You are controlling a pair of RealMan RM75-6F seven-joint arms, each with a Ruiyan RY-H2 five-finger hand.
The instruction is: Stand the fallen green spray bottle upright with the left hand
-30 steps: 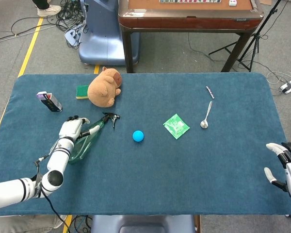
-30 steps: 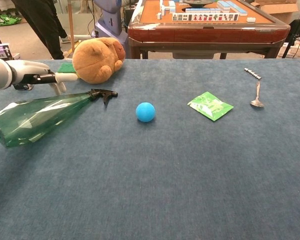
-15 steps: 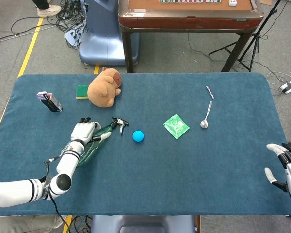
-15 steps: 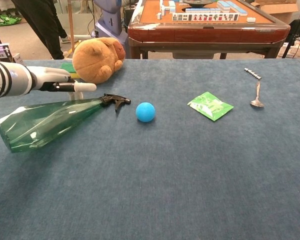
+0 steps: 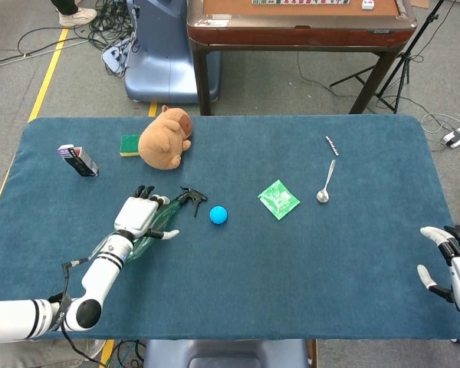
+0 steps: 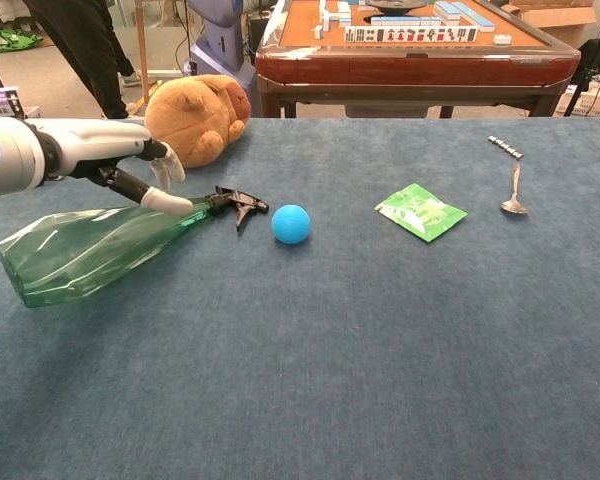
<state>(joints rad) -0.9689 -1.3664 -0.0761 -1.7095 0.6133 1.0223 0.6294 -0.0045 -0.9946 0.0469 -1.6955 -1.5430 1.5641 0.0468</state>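
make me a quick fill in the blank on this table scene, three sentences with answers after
1. The green spray bottle lies on its ____.
2. The ball beside the bottle's black nozzle is ____ in colour.
3. The spoon lies nearer the robot's ____ hand.

Missing words: side; blue; right

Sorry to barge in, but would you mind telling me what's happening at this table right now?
The left robot hand is reaching over the fallen green spray bottle, fingers spread near its neck. The bottle lies on its side, nozzle pointing at a blue ball. No firm grip shows yet. The right robot hand rests open at the table's near right corner.
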